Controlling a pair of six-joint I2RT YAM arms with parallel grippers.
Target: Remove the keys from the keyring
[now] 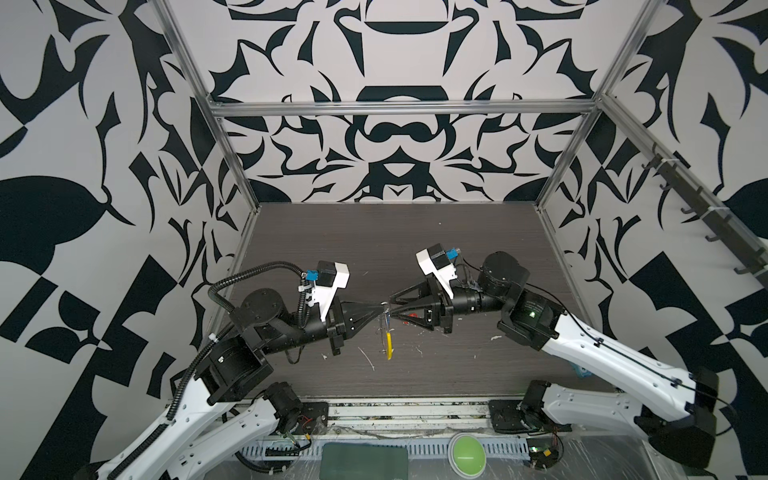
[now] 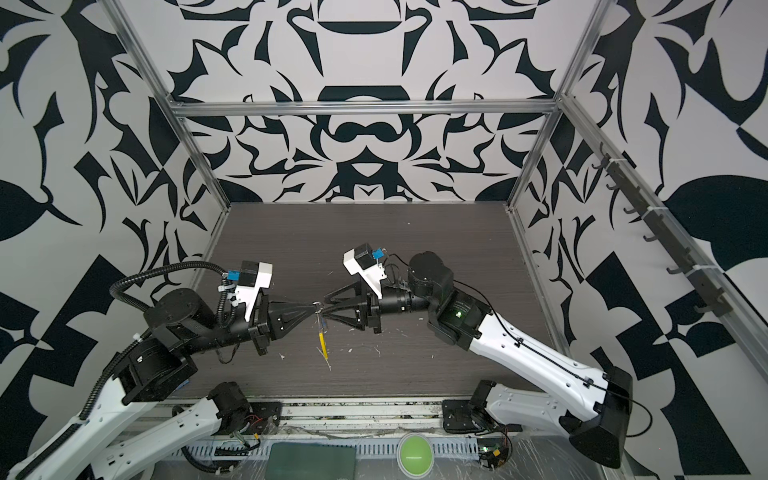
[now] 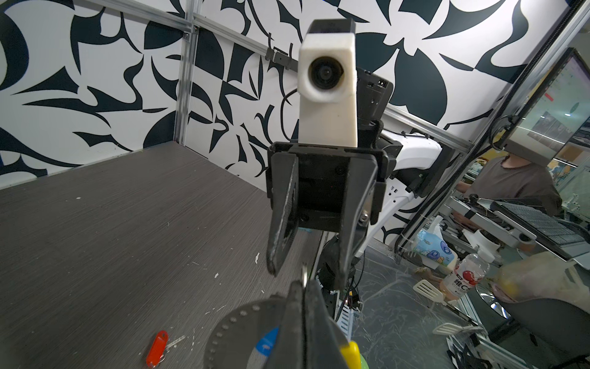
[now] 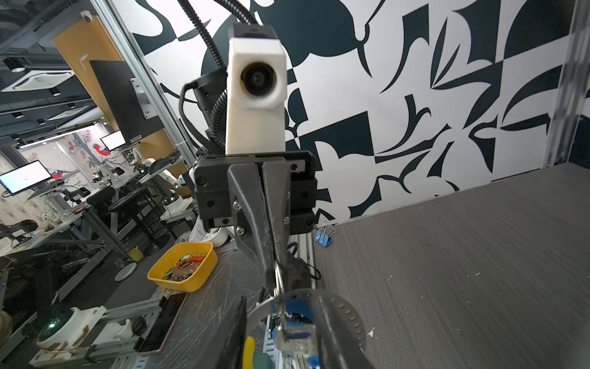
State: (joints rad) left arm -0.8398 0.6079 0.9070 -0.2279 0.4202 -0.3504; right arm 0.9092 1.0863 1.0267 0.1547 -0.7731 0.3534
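Left gripper (image 1: 380,307) clamps the keyring (image 1: 389,338), loop trailing toward six o'clock; right gripper (image 1: 392,308), part-open and empty, straddles the blue key (image 4: 297,334) from three o'clock.

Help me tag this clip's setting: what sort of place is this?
Probably a robotics lab: a dark wood-grain tabletop boxed in by silver aluminium framing and black-and-white patterned wall panels, with lit computer monitors beyond in the right wrist view.

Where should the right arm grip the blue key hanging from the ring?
The blue key hangs below the keyring that the left gripper pinches, so probably grip its flat head across the broad faces, coming from the side opposite that gripper.
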